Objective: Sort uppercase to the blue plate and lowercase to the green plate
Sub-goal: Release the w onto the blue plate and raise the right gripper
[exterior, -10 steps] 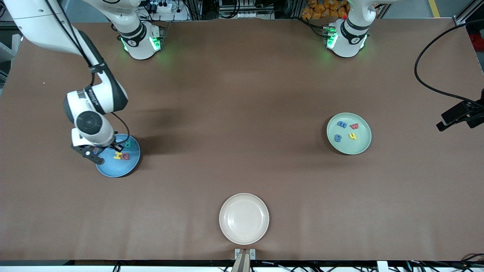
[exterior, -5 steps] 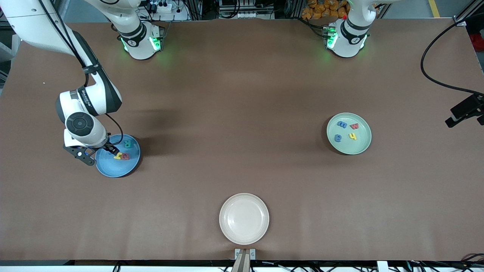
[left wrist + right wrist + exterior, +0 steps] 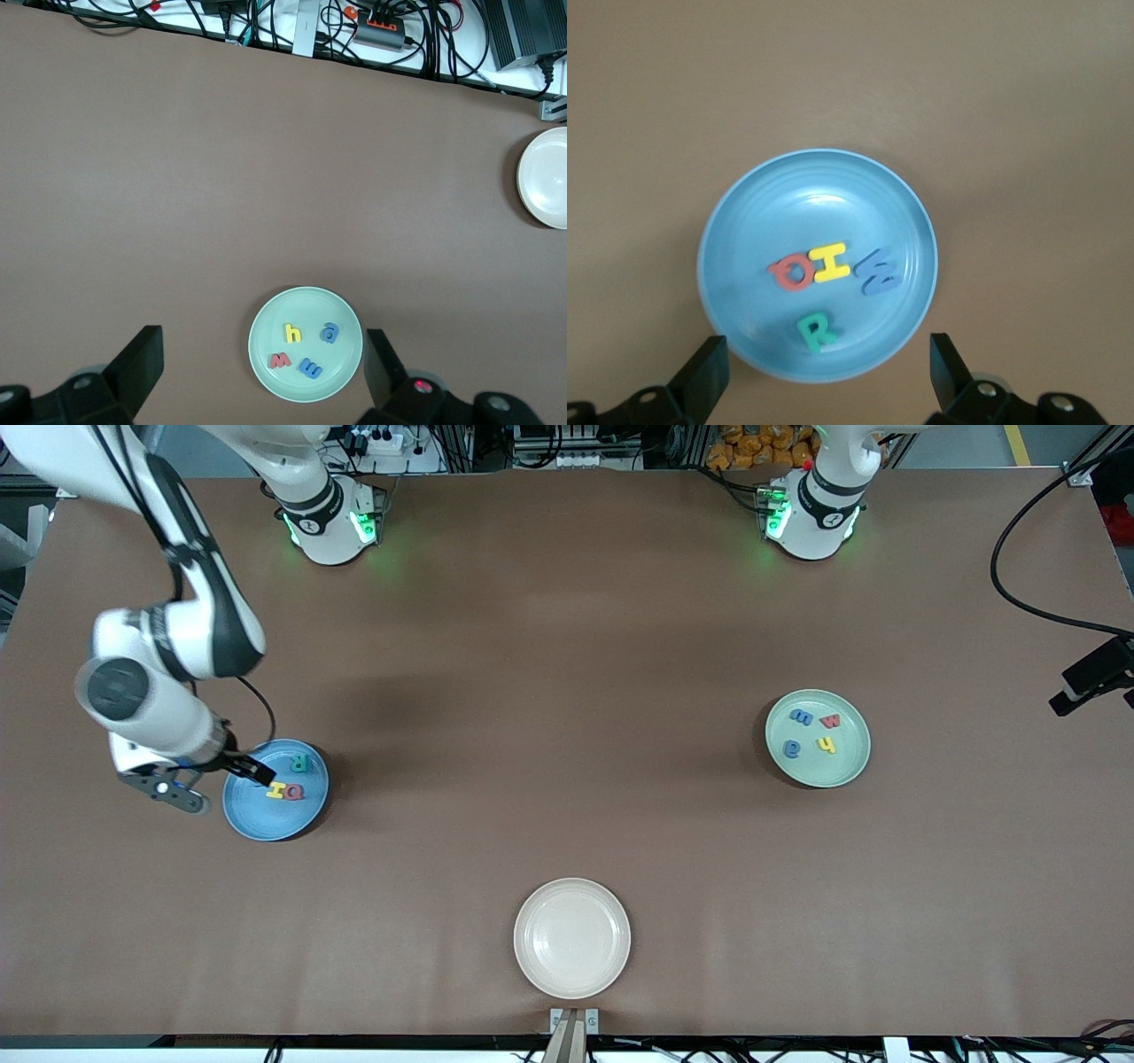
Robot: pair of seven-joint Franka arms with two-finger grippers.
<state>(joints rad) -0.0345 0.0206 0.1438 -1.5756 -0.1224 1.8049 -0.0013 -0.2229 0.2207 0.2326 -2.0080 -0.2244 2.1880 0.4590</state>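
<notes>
The blue plate (image 3: 266,819) (image 3: 815,199) lies toward the right arm's end of the table. On it are a teal R (image 3: 300,763) (image 3: 816,331), a yellow H (image 3: 275,789) (image 3: 831,262) and a red Q (image 3: 294,791) (image 3: 791,273). A blue W (image 3: 876,272) lies beside the H. My right gripper (image 3: 217,784) (image 3: 824,352) hangs open and empty above the plate's edge. The green plate (image 3: 842,766) (image 3: 306,305) holds a yellow h (image 3: 827,745) (image 3: 292,333), a red w (image 3: 831,720), a blue m (image 3: 802,716) and a blue a (image 3: 792,748). My left gripper (image 3: 261,345) is open, high over that plate.
A cream-white plate (image 3: 571,937) (image 3: 545,177) with nothing on it sits near the table's front edge, midway between the two arms' ends. Black cable loops over the table's corner at the left arm's end (image 3: 1019,593). Brown tabletop spreads between the plates.
My right gripper opened over the blue plate, then rose and drew back toward the right arm's end of the table. The blue W now lies on the plate.
</notes>
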